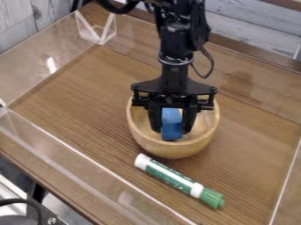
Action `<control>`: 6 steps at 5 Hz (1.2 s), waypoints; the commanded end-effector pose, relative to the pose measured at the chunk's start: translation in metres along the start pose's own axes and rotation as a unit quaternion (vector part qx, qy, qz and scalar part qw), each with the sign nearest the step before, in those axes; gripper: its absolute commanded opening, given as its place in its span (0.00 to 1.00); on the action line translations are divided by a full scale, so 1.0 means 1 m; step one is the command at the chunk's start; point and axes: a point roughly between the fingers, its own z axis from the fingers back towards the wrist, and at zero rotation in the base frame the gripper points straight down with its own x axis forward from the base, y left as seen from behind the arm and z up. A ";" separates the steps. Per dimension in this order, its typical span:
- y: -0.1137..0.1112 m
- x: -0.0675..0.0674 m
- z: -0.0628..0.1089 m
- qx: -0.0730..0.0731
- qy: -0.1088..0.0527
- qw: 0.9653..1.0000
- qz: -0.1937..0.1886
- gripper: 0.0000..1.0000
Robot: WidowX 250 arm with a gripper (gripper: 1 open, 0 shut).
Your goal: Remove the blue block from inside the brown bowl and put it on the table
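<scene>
Inside one brown bowl, pincer pinching one blue block — one marker nearby.

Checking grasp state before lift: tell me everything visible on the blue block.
The blue block is a small, smooth, solid medium-blue piece, standing roughly upright inside the brown bowl. The claw points straight down, shut on the block's upper part. Its bottom sits low in the bowl; contact with the bowl floor cannot be told.
</scene>
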 end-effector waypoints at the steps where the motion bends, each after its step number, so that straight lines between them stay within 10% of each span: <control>1: -0.004 0.010 0.028 -0.020 -0.036 0.999 -0.004 0.00; 4: 0.014 0.022 0.096 -0.032 -0.045 0.998 -0.013 0.00; 6: 0.069 0.050 0.120 -0.042 -0.067 0.997 -0.005 0.00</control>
